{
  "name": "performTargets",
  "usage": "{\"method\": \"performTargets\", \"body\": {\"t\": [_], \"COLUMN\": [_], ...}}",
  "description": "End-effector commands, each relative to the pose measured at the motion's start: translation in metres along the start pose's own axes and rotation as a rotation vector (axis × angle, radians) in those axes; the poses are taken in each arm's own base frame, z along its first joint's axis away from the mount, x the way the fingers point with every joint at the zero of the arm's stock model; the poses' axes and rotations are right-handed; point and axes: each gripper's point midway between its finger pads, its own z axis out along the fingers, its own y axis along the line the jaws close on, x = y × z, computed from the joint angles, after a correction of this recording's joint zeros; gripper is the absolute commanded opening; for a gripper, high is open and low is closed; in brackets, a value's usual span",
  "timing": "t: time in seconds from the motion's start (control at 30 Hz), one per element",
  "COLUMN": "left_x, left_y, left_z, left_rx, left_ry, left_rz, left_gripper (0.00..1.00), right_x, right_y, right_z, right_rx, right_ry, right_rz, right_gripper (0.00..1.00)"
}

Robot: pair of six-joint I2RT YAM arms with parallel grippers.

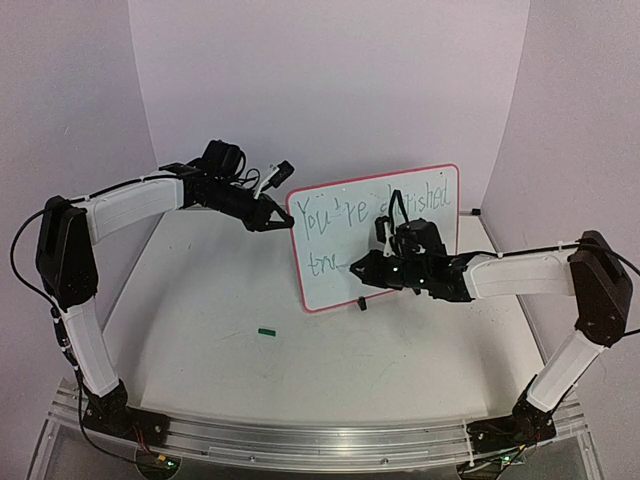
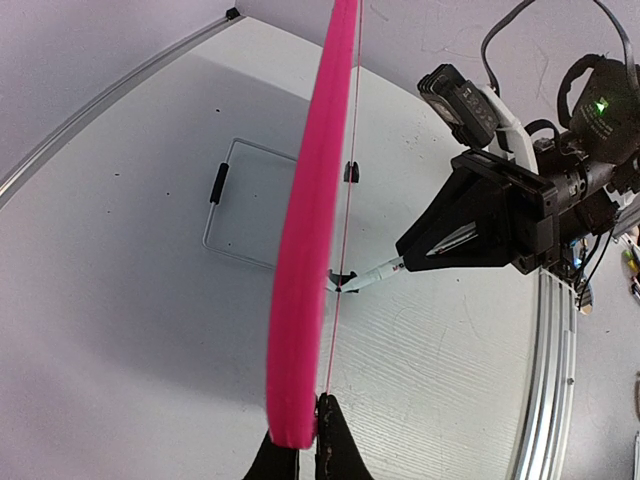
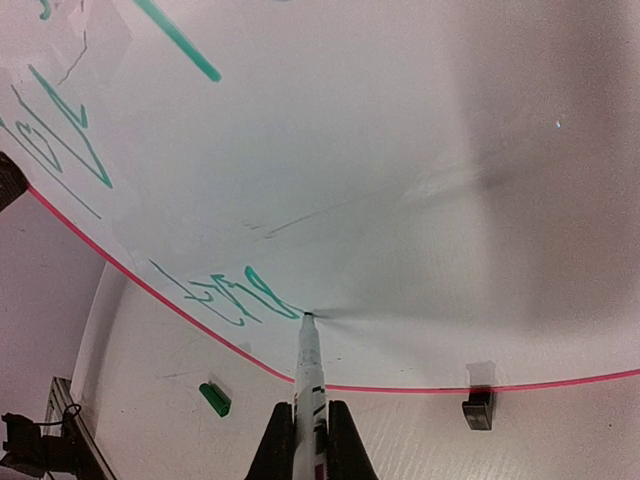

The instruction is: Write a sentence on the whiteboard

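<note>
- The whiteboard (image 1: 445,232) stands upright near the middle of the worktop (image 1: 200,290), its face turned toward the arm bases and its long axis running left to right.
- The sentence (image 1: 335,215) fills the upper line. The lower line (image 3: 240,295) has only its first few letters, so it looks unfinished.
- The marker (image 3: 308,360) points straight at the board, its tip touching just past the last green letter. Any further writing would likely run toward the robot's right, along the long axis.
- The right pincer (image 3: 308,430), the nearer one to that spot, is pressed tight on the marker's barrel.
- The left pincer (image 1: 283,224) pinches the board's left edge, steadying it.
- A green cap (image 1: 266,331) lies on the worktop in front of the board, well apart from it.
</note>
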Motion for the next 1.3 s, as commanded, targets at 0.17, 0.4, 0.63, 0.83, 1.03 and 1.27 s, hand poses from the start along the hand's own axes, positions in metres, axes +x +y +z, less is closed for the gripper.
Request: {"method": "performTargets", "body": {"t": [0.17, 0.4, 0.63, 0.83, 1.03, 1.27], "left_x": [0.0, -0.001, -0.001, 0.001, 0.001, 0.001], "left_y": [-0.001, -0.002, -0.002, -0.001, -0.001, 0.0], "left_z": [-0.012, -0.012, -0.012, -0.011, -0.01, -0.011], "left_rx": [-0.041, -0.042, -0.042, -0.038, -0.039, -0.041], "left_ry": [0.011, 0.008, 0.008, 0.012, 0.012, 0.012], "left_rz": [0.014, 0.016, 0.015, 0.01, 0.01, 0.011], "left_gripper": [0.0, 0.0, 0.0, 0.0, 0.0, 0.0], "right_x": [-0.025, -0.025, -0.032, -0.047, -0.061, -0.071], "right_y": [0.033, 0.042, 0.032, 0.035, 0.036, 0.028], "right_z": [-0.021, -0.035, -0.041, -0.036, -0.028, -0.019], "right_rx": [-0.114, -0.157, -0.18, -0.181, -0.17, -0.138], "right_ry": [-0.051, -0.025, -0.01, -0.034, -0.06, -0.08], "right_rz": [-0.066, -0.09, -0.059, -0.072, -0.077, -0.068], "right_gripper": [0.0, 0.0, 0.0, 0.0, 0.0, 0.0]}}
